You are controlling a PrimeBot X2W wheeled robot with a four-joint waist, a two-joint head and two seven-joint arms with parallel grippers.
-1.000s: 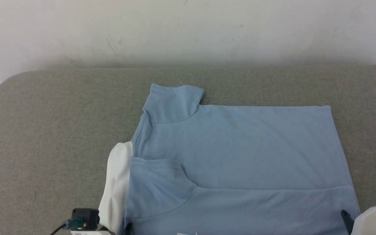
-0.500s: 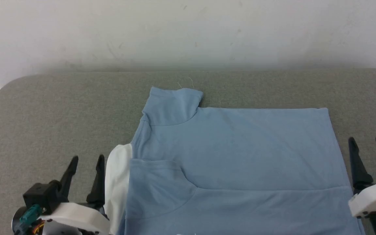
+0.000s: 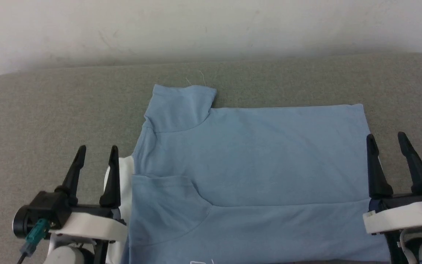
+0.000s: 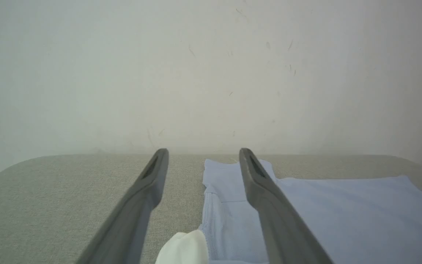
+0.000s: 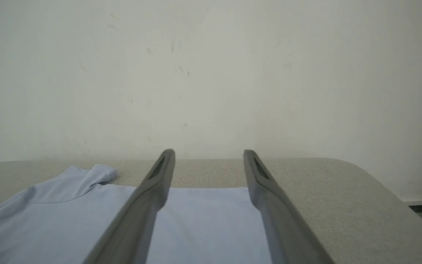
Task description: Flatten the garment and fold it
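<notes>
Left gripper (image 3: pixel 97 148) and right gripper (image 3: pixel 385 136) hung wide, empty.
A careless drag could have undone the fold at 6 o'clock on the polo shirt (image 3: pixel 255 165).

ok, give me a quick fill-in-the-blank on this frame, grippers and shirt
1. The left gripper and the right gripper both stand ____, holding nothing.
2. The garment lies on a ____ fabric-covered surface.
3. Its white collar sticks out beside the ____ gripper.

Missing words: open; grey; left.
</notes>
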